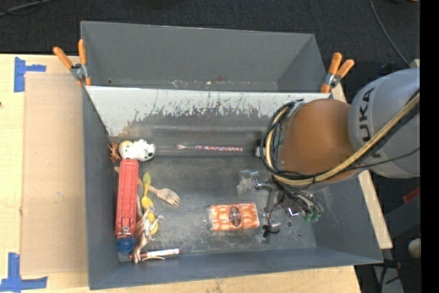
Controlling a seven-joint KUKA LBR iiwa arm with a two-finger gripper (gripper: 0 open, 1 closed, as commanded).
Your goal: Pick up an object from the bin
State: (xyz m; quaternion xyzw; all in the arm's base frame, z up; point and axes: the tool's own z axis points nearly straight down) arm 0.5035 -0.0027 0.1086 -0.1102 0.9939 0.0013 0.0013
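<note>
Bin (199, 58), grey, holds everything; gripper (273, 223) sits low at its front right, and I can't tell whether it's clamped or released. Orange packet (234, 217) lies just left: likely light, slightly slick; I'd pinch across its narrow width.

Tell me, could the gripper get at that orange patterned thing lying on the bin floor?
Probably yes. The gripper hangs just beside the orange patterned thing, which lies alone on bare bin floor, with nothing on it or between the two.
</note>
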